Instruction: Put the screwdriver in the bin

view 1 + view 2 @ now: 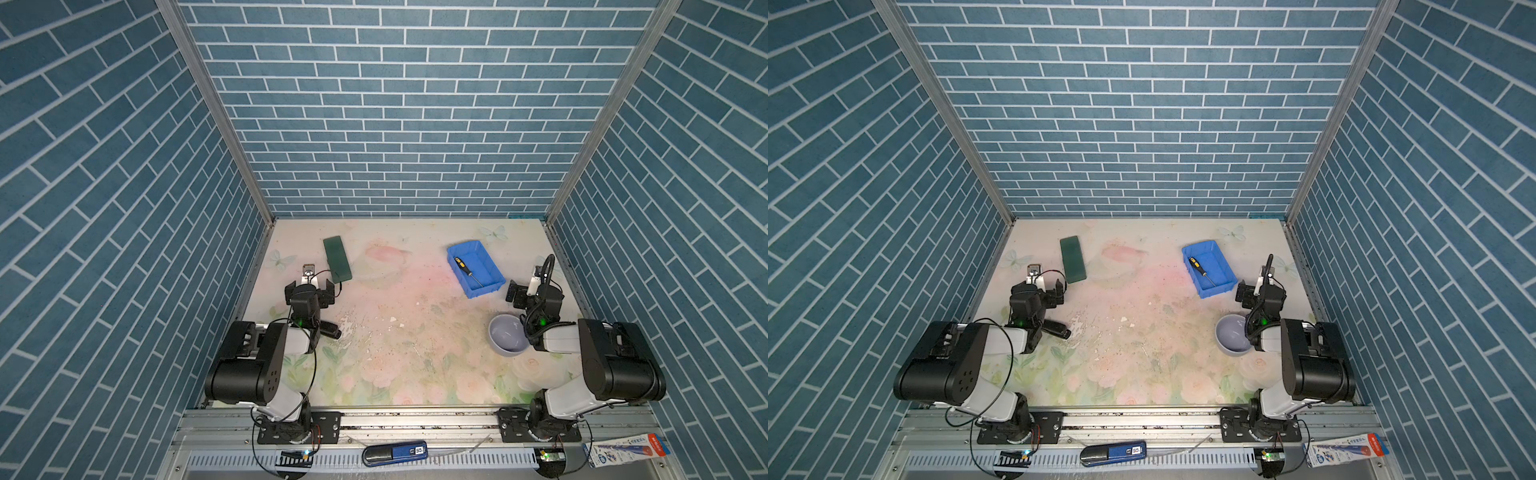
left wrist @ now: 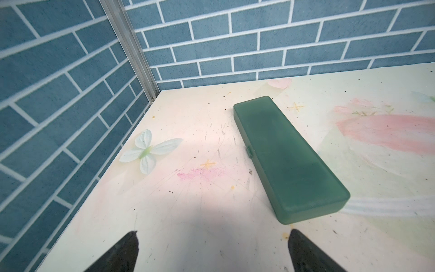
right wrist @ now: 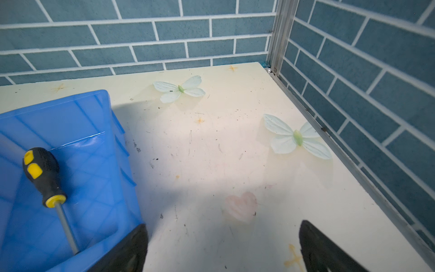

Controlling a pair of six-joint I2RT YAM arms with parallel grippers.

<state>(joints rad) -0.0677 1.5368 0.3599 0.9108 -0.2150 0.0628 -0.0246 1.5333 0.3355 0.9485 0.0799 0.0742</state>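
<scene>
Blue brick-patterned walls [image 1: 415, 124] close in a pale floral table [image 1: 415, 340] on three sides. The jaws of the left arm [image 1: 305, 303] stand wide apart. In the left wrist view there is only bare table between their black fingertips [image 2: 122, 252]. Just past them a closed frosted green plastic case [image 2: 287, 160] lies flat on the table, near the left wall. The jaws of the right arm [image 1: 540, 297] are likewise spread wide and hold nothing. In the right wrist view one of their fingertips [image 3: 127, 249] overlaps the near corner of the blue bin [image 3: 94, 164]; whether it touches I cannot tell. The screwdriver [image 3: 46, 179] lies on the bin's floor, with its black-and-yellow handle toward the back wall and its shaft slanting to the bin's near wall. In both top views a grey-lavender bowl [image 1: 505, 334] sits on the table beside the right arm, nearer the front edge than the bin.
</scene>
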